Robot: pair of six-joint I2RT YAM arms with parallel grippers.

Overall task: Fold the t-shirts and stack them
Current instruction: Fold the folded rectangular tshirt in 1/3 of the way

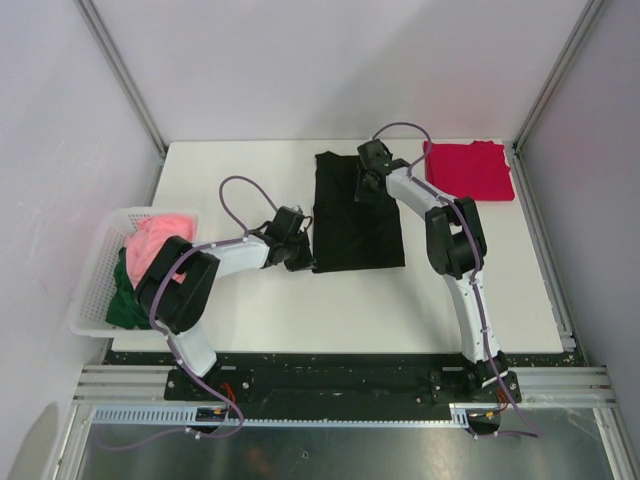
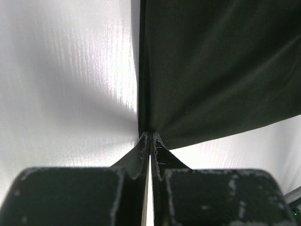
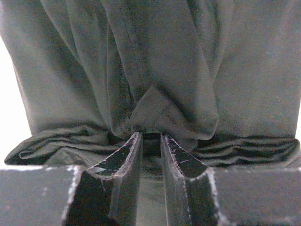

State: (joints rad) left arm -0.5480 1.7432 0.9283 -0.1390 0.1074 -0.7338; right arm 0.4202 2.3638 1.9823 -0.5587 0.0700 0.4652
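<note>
A black t-shirt [image 1: 355,215] lies partly folded in the middle of the white table. My left gripper [image 1: 298,252] is at its near left corner. In the left wrist view the gripper [image 2: 150,135] is shut, with the shirt's corner [image 2: 216,70] pinched at the tips. My right gripper [image 1: 368,185] is over the shirt's far part. In the right wrist view it [image 3: 151,137] is part open at a bunched fold of the black cloth [image 3: 155,108]. A crimson red t-shirt [image 1: 470,168] lies folded at the far right.
A white lattice basket [image 1: 95,285] at the left table edge holds a pink garment [image 1: 155,240] and a dark green garment [image 1: 125,300]. Metal frame posts stand at the back corners. White table [image 1: 250,180] shows round the black shirt.
</note>
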